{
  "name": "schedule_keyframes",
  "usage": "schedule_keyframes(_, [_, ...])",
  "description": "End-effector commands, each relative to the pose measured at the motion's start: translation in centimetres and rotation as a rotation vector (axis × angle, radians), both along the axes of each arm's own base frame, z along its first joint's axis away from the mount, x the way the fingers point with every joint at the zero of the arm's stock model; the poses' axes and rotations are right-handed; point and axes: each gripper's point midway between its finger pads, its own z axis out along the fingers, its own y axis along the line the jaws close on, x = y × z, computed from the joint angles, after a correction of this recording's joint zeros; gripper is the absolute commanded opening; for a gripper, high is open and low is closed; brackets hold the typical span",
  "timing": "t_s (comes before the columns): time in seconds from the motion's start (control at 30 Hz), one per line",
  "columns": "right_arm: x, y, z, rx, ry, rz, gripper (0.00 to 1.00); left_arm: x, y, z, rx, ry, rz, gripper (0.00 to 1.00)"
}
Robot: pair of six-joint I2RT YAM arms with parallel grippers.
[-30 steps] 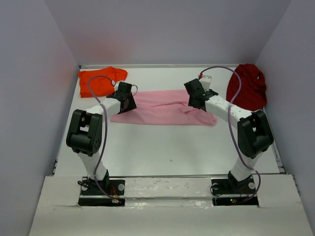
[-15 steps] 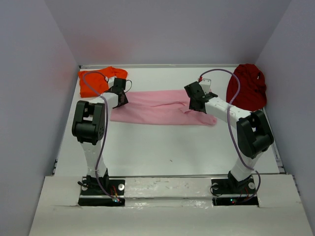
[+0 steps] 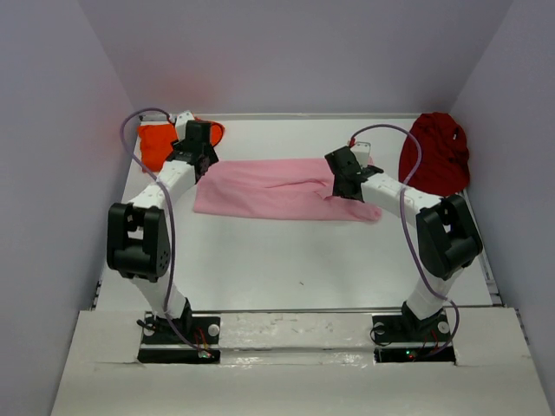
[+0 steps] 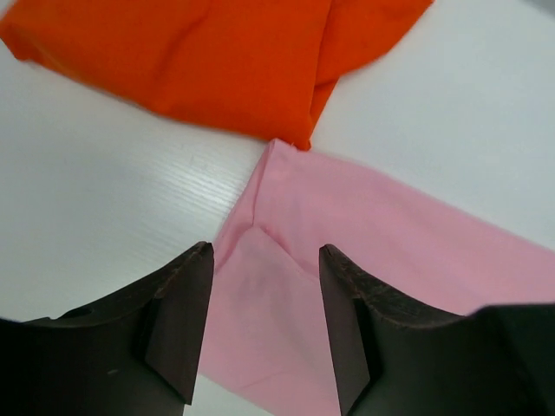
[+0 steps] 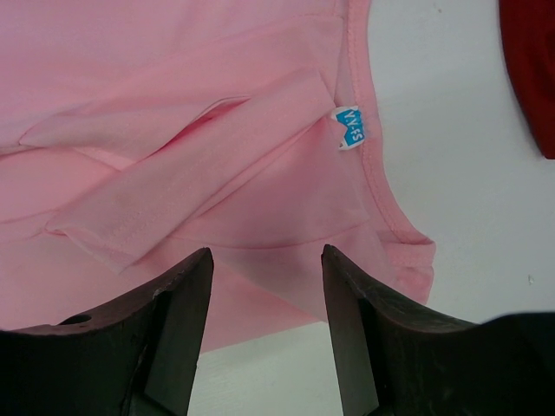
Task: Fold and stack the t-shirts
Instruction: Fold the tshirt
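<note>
Folded lengthwise and lying crosswise over the far half of the white tabletop (image 3: 303, 260): light pink t-shirt (image 3: 277, 189). Bunched at the far left corner: orange t-shirt (image 3: 156, 143), tip to corner with the pink one in the left wrist view. Heaped by the far right edge: dark red t-shirt (image 3: 434, 154), parted from the pink collar end by a strip of bare tabletop. Pale grey walls (image 3: 303, 52) on three sides. Purple cable (image 3: 143, 111) looping along the left arm, another along the right.

Left hand (image 4: 264, 253) poised over the pink shirt's left corner, just short of the orange cloth. Jaws well apart, gripping nothing.

Right hand (image 5: 265, 253) poised over the pink shirt's collar end. Jaws likewise well apart, nothing between them. Ahead of it, a folded-over sleeve (image 5: 173, 199) lying slantwise across the shirt body, hem stitching showing.

Sewn inside the neckline: small blue tag (image 5: 350, 127) with white lettering, too small to read with certainty.
</note>
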Motion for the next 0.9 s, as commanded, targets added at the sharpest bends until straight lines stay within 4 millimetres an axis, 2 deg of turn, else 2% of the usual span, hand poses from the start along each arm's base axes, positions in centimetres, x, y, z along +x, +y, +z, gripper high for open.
schedule_keyframes(0.0, [0.3, 0.5, 1.8, 0.039, -0.059, 0.011, 0.59, -0.2, 1.4, 8.9, 0.047, -0.195, 0.027, 0.62])
schedule_keyframes(0.07, [0.2, 0.6, 1.7, 0.044, -0.055, 0.014, 0.59, -0.4, 1.1, 9.5, 0.041, -0.197, 0.003, 0.63])
schedule_keyframes(0.13, [0.2, 0.7, 1.5, 0.050, -0.053, 0.016, 0.59, -0.4, 0.1, 8.8, 0.010, -0.176, -0.045, 0.63])
schedule_keyframes(0.23, [0.3, 0.9, 0.8, 0.053, -0.043, 0.016, 0.59, -0.4, -2.1, 6.1, -0.068, -0.112, -0.132, 0.62])
schedule_keyframes(0.33, [0.8, 1.2, 0.3, 0.053, -0.035, 0.013, 0.59, -0.8, -3.1, 3.5, -0.117, -0.065, -0.161, 0.62])
schedule_keyframes(0.43, [1.3, 1.5, -0.2, 0.055, -0.031, 0.005, 0.59, -0.6, -3.5, 1.7, -0.117, -0.030, -0.181, 0.62])
schedule_keyframes(0.47, [1.4, 1.6, -0.7, 0.055, -0.021, 0.001, 0.59, -0.8, -3.7, 0.1, -0.118, 0.023, -0.192, 0.62])
schedule_keyframes(0.5, [1.6, 1.7, -0.8, 0.056, -0.019, -0.002, 0.59, -0.3, -4.0, 0.2, -0.122, 0.036, -0.206, 0.62])
schedule_keyframes(0.6, [2.0, 1.9, -1.4, 0.057, -0.006, -0.019, 0.59, -0.6, -4.1, -2.1, -0.111, 0.139, -0.213, 0.59])
schedule_keyframes(0.67, [2.4, 2.3, -1.4, 0.067, -0.002, -0.028, 0.59, -0.8, -3.9, -1.9, -0.110, 0.130, -0.204, 0.57])
schedule_keyframes(0.77, [3.0, 1.9, -2.3, 0.075, 0.021, -0.040, 0.59, -1.2, -3.6, 0.9, -0.103, 0.047, -0.198, 0.57])
schedule_keyframes(0.8, [3.5, 1.8, -2.1, 0.081, 0.018, -0.048, 0.59, -1.5, -3.4, 3.1, -0.098, -0.006, -0.192, 0.58])
schedule_keyframes(0.83, [3.8, 1.1, -2.8, 0.083, 0.033, -0.063, 0.59, -1.7, -3.2, 4.3, -0.087, -0.033, -0.186, 0.58])
schedule_keyframes(0.87, [3.9, 1.3, -3.1, 0.113, 0.049, -0.057, 0.59, -2.0, -3.1, 5.3, -0.080, -0.056, -0.182, 0.58])
